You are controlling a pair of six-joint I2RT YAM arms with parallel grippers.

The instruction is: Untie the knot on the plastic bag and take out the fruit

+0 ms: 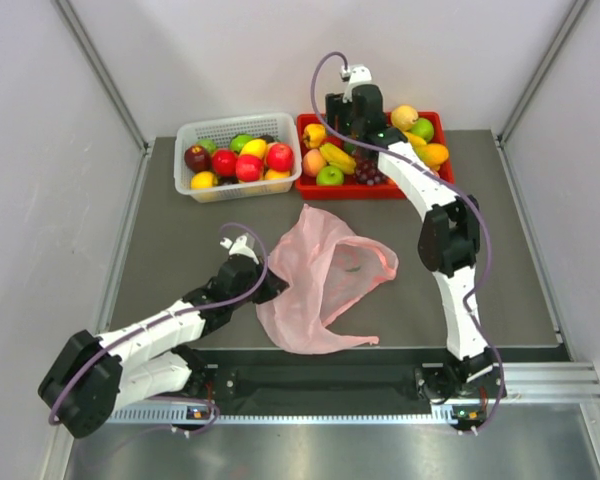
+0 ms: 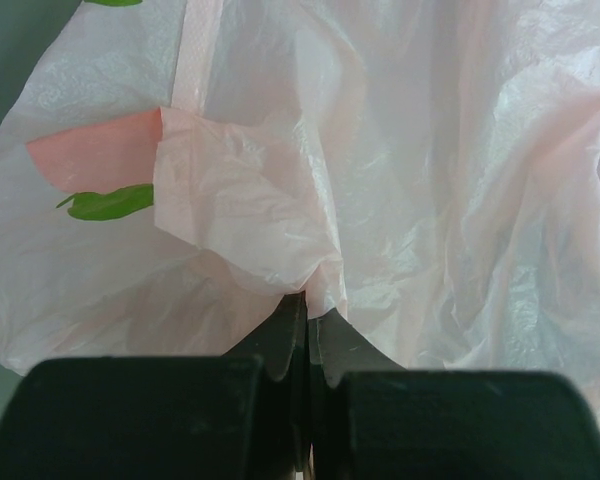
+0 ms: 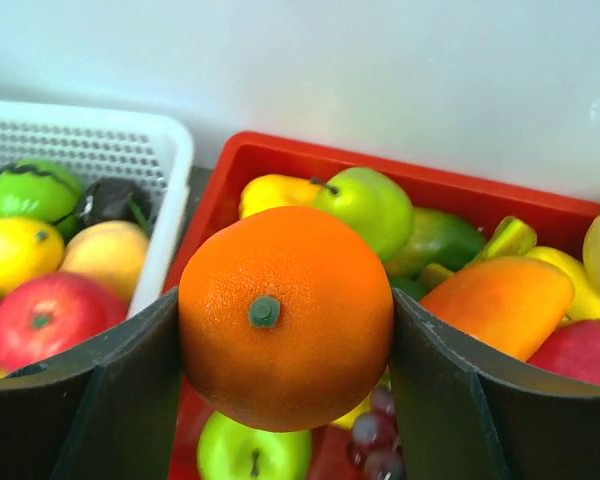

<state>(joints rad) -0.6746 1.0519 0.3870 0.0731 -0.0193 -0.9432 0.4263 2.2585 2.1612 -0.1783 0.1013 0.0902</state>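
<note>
The pink plastic bag (image 1: 325, 280) lies crumpled and flat in the middle of the table. It fills the left wrist view (image 2: 430, 200). I see no knot on it. My left gripper (image 1: 272, 287) is at the bag's left edge and is shut on a fold of its thin plastic (image 2: 308, 305). My right gripper (image 1: 352, 128) hovers over the red tray (image 1: 442, 172) at the back. It is shut on an orange fruit (image 3: 285, 315) with its green stem facing the camera. A purple grape bunch (image 1: 368, 170) lies in the tray below (image 3: 380, 440).
The red tray's rim (image 3: 280, 160) encloses green apples, a banana, a mango and other fruit. A white basket (image 1: 192, 185) with apples and lemons stands to its left, and it also shows in the right wrist view (image 3: 110, 140). White walls close off the back and sides.
</note>
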